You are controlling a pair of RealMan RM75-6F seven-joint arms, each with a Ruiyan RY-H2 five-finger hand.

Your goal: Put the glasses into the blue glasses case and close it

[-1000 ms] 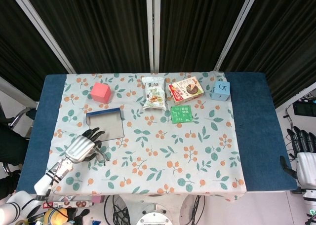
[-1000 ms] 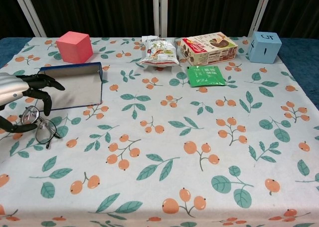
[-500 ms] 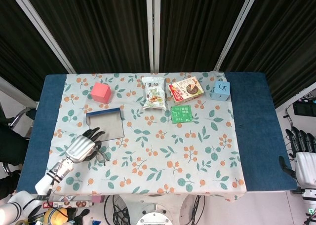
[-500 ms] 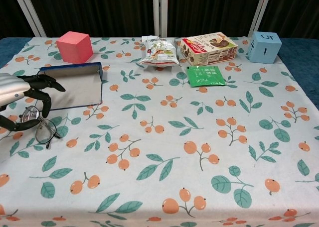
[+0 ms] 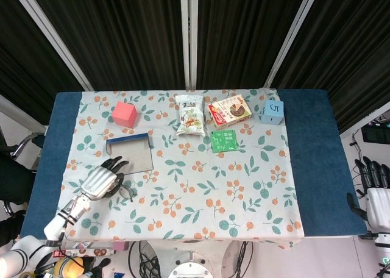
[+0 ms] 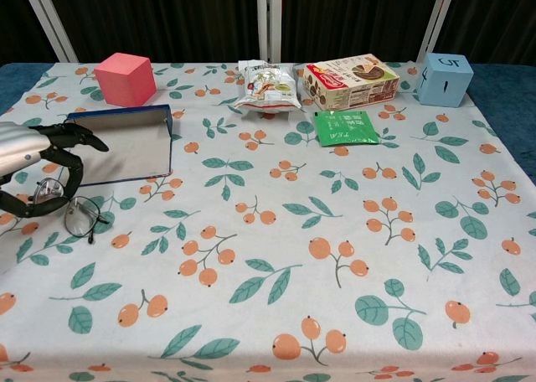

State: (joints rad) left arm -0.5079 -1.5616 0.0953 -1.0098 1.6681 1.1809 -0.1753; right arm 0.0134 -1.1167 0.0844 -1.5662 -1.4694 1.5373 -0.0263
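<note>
The glasses (image 6: 74,212) lie on the patterned cloth near the counter's (image 5: 311,168) front-left corner, just in front of the blue glasses case (image 6: 126,143), which lies open with its pale lining facing up. The left hand (image 6: 33,160) arches over them, dark fingers (image 6: 75,135) curled down around the frame; from the chest view I cannot tell whether they already pinch it or only cage it. These look like thin wire-rimmed spectacles — light, springy and easily bent, with smooth lenses that would slip and smudge under a fingertip. The safer hold is probably the bridge or the rim where the temples hinge, taken gently between thumb and a finger, not the lenses and not a folded arm alone. Lying flat on cloth they give little edge to get under, so a shallow, scooping pinch seems called for. The right hand (image 5: 376,189) hangs off the counter's right side, fingers apart, holding nothing.
</note>
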